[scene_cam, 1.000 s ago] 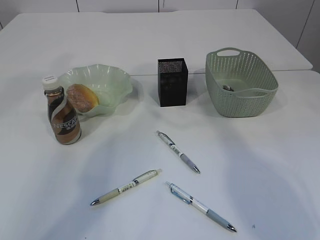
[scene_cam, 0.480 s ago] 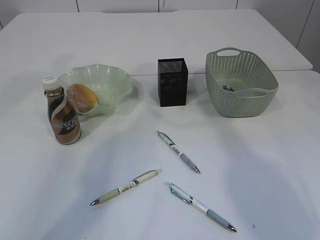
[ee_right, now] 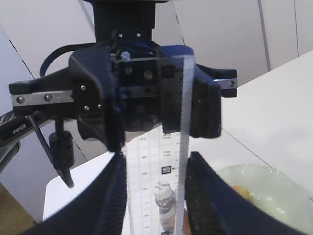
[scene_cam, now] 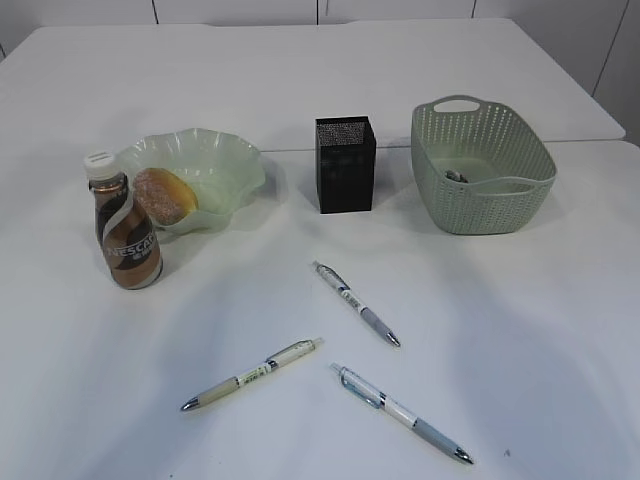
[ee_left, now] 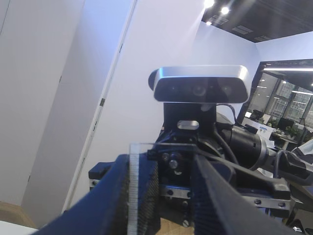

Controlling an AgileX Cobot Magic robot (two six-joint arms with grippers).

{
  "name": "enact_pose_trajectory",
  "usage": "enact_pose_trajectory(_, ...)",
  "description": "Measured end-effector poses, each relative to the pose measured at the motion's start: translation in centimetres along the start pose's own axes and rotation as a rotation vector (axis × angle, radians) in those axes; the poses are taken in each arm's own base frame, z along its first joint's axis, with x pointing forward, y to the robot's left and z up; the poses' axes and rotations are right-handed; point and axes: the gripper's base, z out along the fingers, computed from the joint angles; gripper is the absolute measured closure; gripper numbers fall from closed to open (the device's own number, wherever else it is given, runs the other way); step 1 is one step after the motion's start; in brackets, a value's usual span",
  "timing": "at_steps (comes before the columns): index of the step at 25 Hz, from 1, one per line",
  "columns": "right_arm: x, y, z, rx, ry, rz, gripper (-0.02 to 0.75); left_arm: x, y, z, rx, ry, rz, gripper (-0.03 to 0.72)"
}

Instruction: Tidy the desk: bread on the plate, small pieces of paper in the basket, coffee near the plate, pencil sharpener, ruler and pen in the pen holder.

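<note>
Between the right fingers (ee_right: pixel 110 205) stands the ruler (ee_right: pixel 154 161), a clear plastic strip with black graduation marks. They grasp it by its long edges, and its far end reaches the opposite arm's left fingers (ee_left: pixel 215 196). There it shows face-on between both pads; whether they are clenched on it cannot be told. Beyond the right fingers, seen through the ruler, stands the coffee (ee_right: pixel 164 196), with the plate (ee_right: pixel 264 186) to its right. Both rest on the white surface (scene_cam: pixel 320 90), with the bread (scene_cam: pixel 165 193) in the plate.

Office: glass partitions (ee_left: pixel 288 105), monitors (ee_left: pixel 254 128), ceiling spotlights (ee_left: pixel 216 7).
</note>
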Motion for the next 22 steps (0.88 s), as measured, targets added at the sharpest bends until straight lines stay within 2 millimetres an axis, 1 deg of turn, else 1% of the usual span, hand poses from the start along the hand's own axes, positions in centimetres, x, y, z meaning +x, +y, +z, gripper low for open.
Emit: enact_pose_trajectory(22,0.02,-0.01,0.0,0.001,0.002,-0.001,0.456,0.0,0.0,0.0,0.0,0.0,0.0,0.452)
